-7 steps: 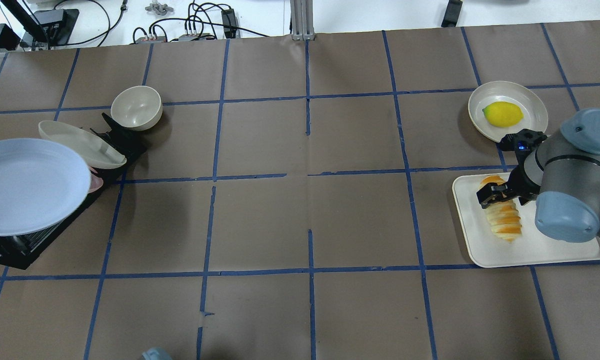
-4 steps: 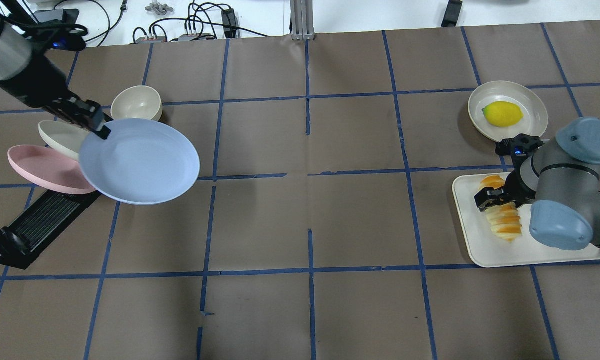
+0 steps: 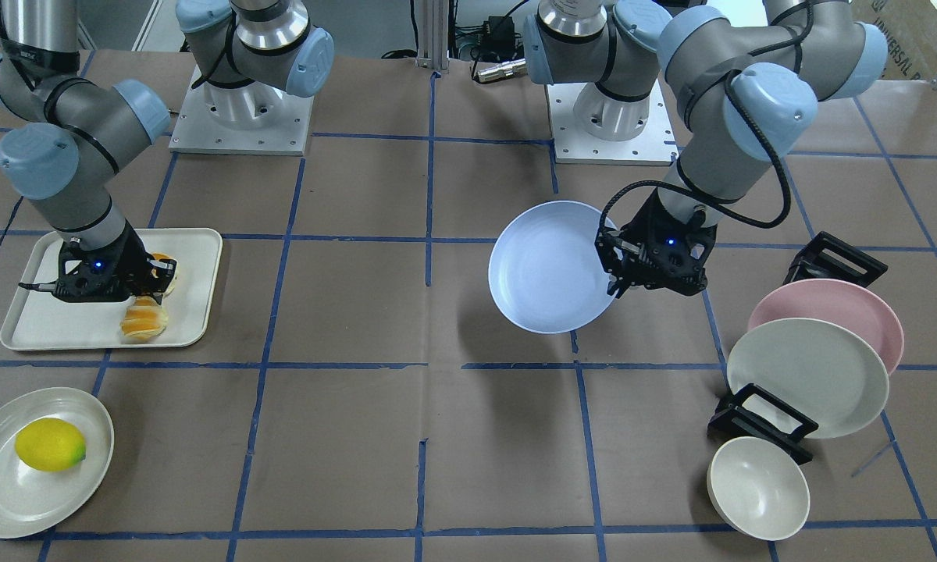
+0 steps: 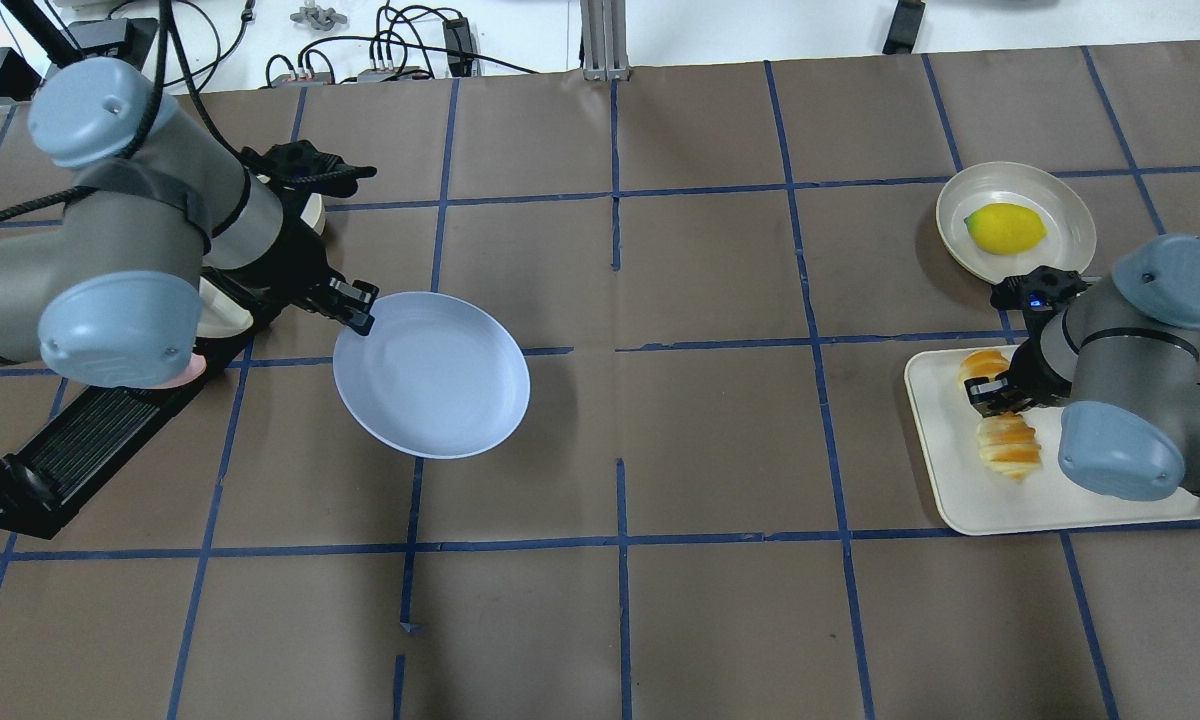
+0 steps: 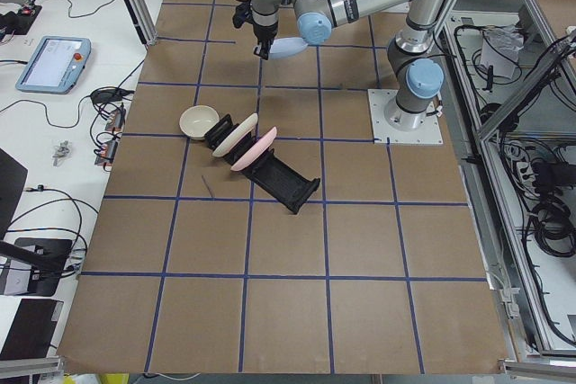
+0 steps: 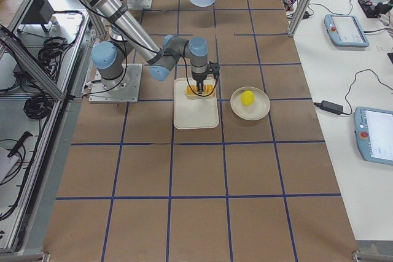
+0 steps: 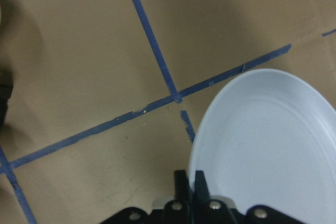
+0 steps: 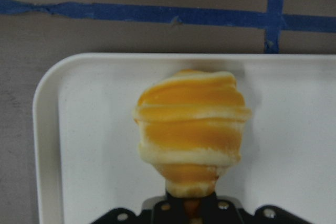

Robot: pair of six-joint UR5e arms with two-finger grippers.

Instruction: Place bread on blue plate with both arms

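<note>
The blue plate (image 4: 440, 385) hangs tilted above the table, left of centre. My left gripper (image 4: 355, 303) is shut on its rim; the left wrist view shows the fingertips (image 7: 199, 181) pinching the plate's edge (image 7: 273, 145). From the front, the plate (image 3: 543, 265) sits beside the left gripper (image 3: 618, 269). The striped bread (image 4: 1008, 448) lies over the cream tray (image 4: 1070, 500) at the right. My right gripper (image 4: 995, 392) is closing across its middle, and both bread ends stick out. In the right wrist view the bread (image 8: 191, 124) is pinched at the bottom.
A lemon (image 4: 1005, 228) lies on a cream plate (image 4: 1072, 215) behind the tray. A black dish rack (image 4: 80, 440) at the left holds a pink plate (image 3: 835, 304) and a cream plate (image 3: 808, 375). A cream bowl (image 3: 757, 488) stands beside it.
My left arm carried the blue plate from the rack rightward toward the table's middle. My right gripper closed in on the bread's middle.
</note>
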